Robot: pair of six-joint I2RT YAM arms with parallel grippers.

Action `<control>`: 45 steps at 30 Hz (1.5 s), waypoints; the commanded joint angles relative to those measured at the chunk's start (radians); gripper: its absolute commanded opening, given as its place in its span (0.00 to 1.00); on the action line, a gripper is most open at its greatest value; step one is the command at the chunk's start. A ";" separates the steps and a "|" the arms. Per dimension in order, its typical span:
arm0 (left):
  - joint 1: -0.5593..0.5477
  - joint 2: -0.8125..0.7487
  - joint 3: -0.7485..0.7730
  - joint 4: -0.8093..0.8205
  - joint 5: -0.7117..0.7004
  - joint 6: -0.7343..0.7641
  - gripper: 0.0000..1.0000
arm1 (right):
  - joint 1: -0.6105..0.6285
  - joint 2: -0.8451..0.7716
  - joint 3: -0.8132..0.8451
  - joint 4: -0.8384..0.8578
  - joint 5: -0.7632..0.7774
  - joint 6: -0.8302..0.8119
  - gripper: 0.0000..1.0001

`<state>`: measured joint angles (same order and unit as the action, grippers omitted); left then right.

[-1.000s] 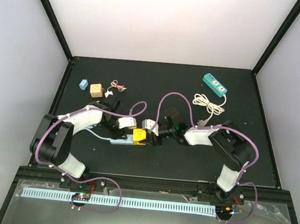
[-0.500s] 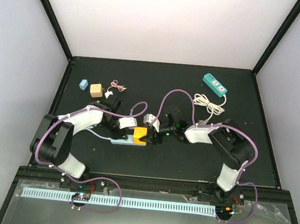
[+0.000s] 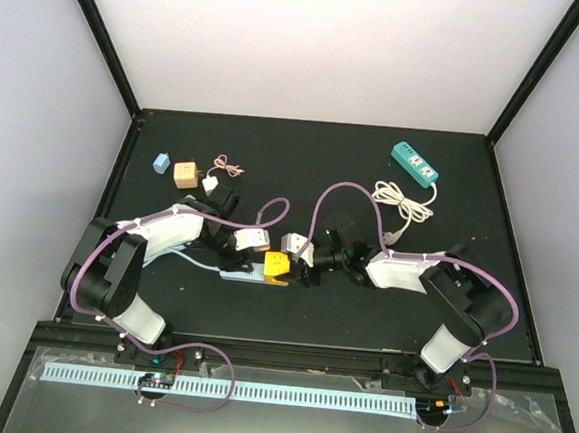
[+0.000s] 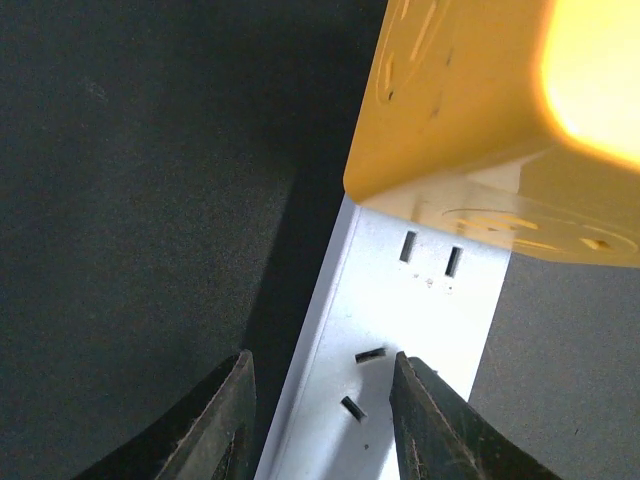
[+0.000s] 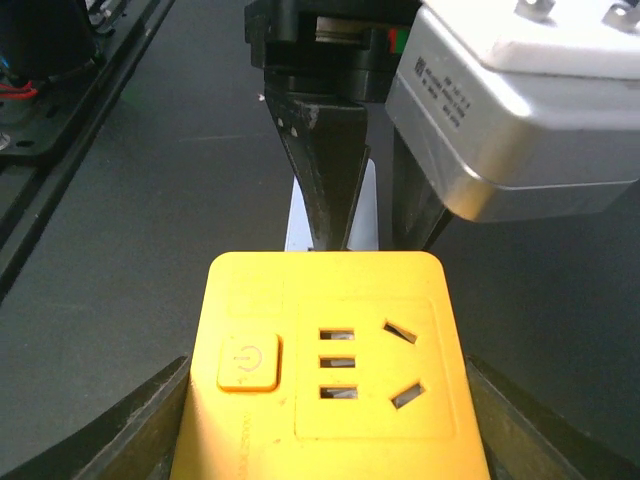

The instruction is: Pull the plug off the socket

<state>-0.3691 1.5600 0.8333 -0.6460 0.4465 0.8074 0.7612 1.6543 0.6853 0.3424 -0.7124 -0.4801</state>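
The left tool (image 4: 320,368) pinches the socket strip (image 4: 420,300), lying left-right; right tool (image 5: 325,420) clasps its yellow plug (image 5: 325,330).

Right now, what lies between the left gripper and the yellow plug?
Left wrist view: only white power strip, its slots empty, between left gripper and yellow plug.

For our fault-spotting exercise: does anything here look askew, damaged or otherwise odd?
Only mildly: at the centre of the overhead view, the yellow plug looks far bulkier than the narrow white socket strip it sits on, so it seems oversized there. Nothing looks spilled or broken.
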 commanded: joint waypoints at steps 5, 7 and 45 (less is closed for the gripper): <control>-0.003 0.066 -0.030 -0.013 -0.272 0.011 0.40 | -0.026 -0.013 0.068 0.009 -0.234 0.240 0.01; -0.009 0.066 -0.030 -0.013 -0.278 0.009 0.40 | -0.031 -0.017 0.071 0.005 -0.240 0.268 0.01; -0.111 -0.336 0.239 0.160 -0.058 -0.471 0.99 | -0.290 -0.020 0.107 0.438 -0.009 1.302 0.03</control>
<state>-0.4137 1.1862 1.0393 -0.5537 0.4683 0.3923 0.4572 1.6096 0.7921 0.6395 -0.7929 0.6659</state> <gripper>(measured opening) 0.988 0.632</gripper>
